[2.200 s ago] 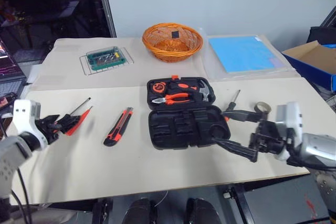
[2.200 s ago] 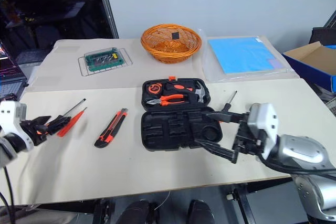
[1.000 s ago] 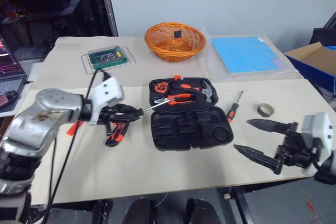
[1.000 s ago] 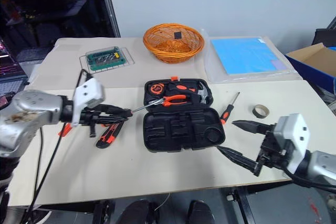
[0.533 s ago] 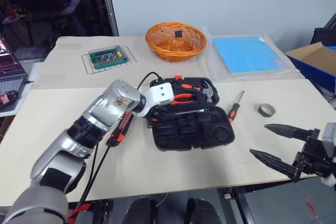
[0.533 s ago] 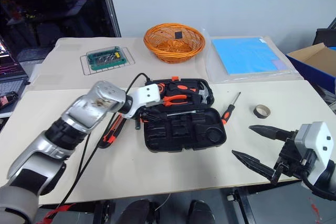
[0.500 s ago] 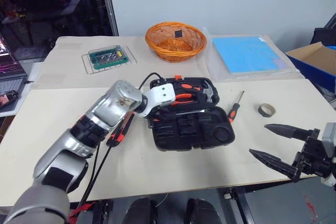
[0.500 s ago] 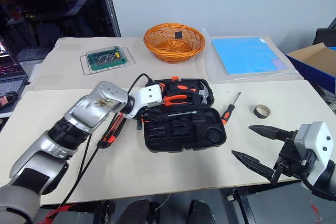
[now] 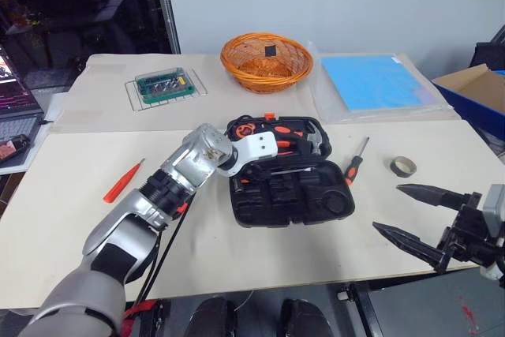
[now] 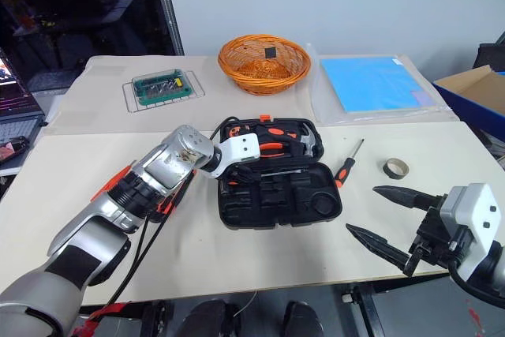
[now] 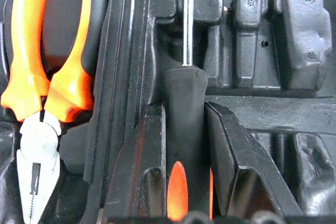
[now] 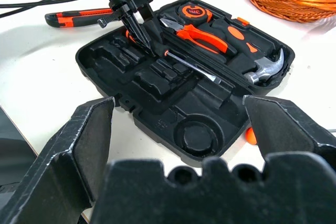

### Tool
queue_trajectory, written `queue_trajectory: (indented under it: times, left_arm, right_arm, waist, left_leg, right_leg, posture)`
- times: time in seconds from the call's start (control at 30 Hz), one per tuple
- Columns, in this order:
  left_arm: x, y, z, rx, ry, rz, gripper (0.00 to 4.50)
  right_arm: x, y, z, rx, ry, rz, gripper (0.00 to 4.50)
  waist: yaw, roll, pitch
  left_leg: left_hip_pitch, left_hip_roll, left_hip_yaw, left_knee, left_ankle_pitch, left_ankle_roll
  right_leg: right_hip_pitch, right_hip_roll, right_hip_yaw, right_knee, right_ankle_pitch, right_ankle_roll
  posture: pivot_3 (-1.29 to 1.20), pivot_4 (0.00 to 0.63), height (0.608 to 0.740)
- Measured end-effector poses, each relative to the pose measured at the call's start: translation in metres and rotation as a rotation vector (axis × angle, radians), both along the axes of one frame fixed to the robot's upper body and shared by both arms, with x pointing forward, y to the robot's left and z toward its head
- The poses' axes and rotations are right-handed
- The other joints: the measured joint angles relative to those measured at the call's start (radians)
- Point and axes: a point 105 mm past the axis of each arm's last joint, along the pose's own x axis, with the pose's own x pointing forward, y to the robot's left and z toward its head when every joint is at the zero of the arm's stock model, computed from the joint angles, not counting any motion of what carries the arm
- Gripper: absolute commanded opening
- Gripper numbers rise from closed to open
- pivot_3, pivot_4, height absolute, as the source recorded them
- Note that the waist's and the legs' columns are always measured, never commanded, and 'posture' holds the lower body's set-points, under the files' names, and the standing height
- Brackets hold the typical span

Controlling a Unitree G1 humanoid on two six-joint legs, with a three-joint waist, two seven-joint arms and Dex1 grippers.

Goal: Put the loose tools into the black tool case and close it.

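The black tool case (image 9: 268, 209) lies open at the table's middle, with pliers (image 11: 42, 77), a hammer and a tape measure in its lid. My left gripper (image 11: 185, 107) is shut on the handle of an orange-and-black screwdriver (image 12: 189, 70), whose shaft lies in a slot of the case by the hinge. A second orange-and-black screwdriver (image 9: 354, 162) and the grey tape roll (image 9: 402, 166) lie right of the case. Left of the case are the slim orange screwdriver (image 9: 122, 182) and the utility knife (image 12: 79, 17). My right gripper (image 9: 387, 207) hangs open at the table's front right corner.
At the back stand an orange wicker basket (image 9: 266, 59), a green bit box (image 9: 162, 84) on a wire rack and a blue sheet (image 9: 375, 80). A cardboard box (image 9: 473, 88) sits off the table's right side. The left arm's cable trails over the front left.
My left gripper has carried the screwdriver rightwards and down, from the table's far left into the slot by the hinge. The right gripper has moved a little rightwards and kept open.
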Motion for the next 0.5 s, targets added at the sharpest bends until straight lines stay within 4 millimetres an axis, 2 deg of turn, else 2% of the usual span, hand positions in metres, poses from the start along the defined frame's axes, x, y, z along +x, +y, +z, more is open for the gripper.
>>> queue_trajectory:
  times: [0.07,0.13,0.2,0.23,0.3,0.43,0.5]
  left_arm:
    - [-0.003,-0.005,0.014,-0.087,0.001,-0.011,2.24]
    - [-0.008,-0.001,0.036,-0.209,-0.018,-0.017,2.24]
    - [-0.011,0.004,0.048,-0.287,-0.033,-0.013,2.24]
    - [-0.015,0.007,0.049,-0.341,-0.018,-0.012,1.99]
    - [-0.019,0.011,0.042,-0.393,0.03,0.016,1.58]
    - [-0.021,0.016,0.022,-0.476,0.028,0.096,0.07]
    - [-0.021,0.011,0.011,-0.516,0.018,0.132,0.07]
  right_arm:
    - [-0.001,0.001,0.0,-0.001,0.0,0.002,4.5]
    - [-0.002,0.002,-0.001,0.001,0.002,0.002,4.5]
    - [-0.002,0.002,-0.002,0.005,0.005,-0.002,4.5]
    - [-0.002,0.002,-0.002,0.007,0.003,-0.005,4.5]
    - [-0.002,0.001,-0.001,0.008,0.0,-0.01,4.5]
    - [-0.001,0.001,0.0,0.008,-0.01,-0.015,4.5]
    - [0.0,0.002,0.001,0.009,-0.014,-0.013,4.5]
  waist:
    - [0.001,0.0,0.0]
    - [-0.001,0.001,0.0]
    - [-0.002,0.002,-0.001]
    - [-0.002,0.003,-0.002]
    - [-0.001,0.003,-0.002]
    - [0.002,0.003,-0.002]
    - [0.003,0.003,-0.002]
  left_leg:
    - [-0.002,0.0,-0.001,0.001,0.0,0.0]
    - [-0.001,0.0,-0.001,0.001,0.0,0.0]
    - [0.0,0.0,-0.001,0.001,0.0,0.0]
    - [0.001,0.0,-0.001,0.001,0.0,0.0]
    - [0.001,0.0,-0.001,0.001,0.0,0.0]
    - [0.001,0.0,-0.002,0.002,0.0,0.0]
    - [0.001,0.0,-0.002,0.003,0.0,0.0]
  right_leg:
    - [-0.001,0.0,0.0,0.0,0.0,0.0]
    - [0.0,0.0,0.0,0.0,0.0,0.0]
    - [0.001,0.0,0.0,0.0,0.0,0.0]
    - [0.001,0.0,0.0,0.0,0.0,0.0]
    - [0.002,0.0,0.0,0.0,0.0,0.001]
    - [0.003,0.0,0.0,0.0,0.001,0.001]
    - [0.003,0.0,0.0,0.0,0.002,0.001]
  posture:
    - [0.0,0.15,0.74]
    - [0.0,0.15,0.74]
    - [0.0,0.15,0.74]
    - [0.0,0.15,0.74]
    - [0.0,0.15,0.74]
    - [0.0,0.15,0.74]
    - [0.0,0.15,0.74]
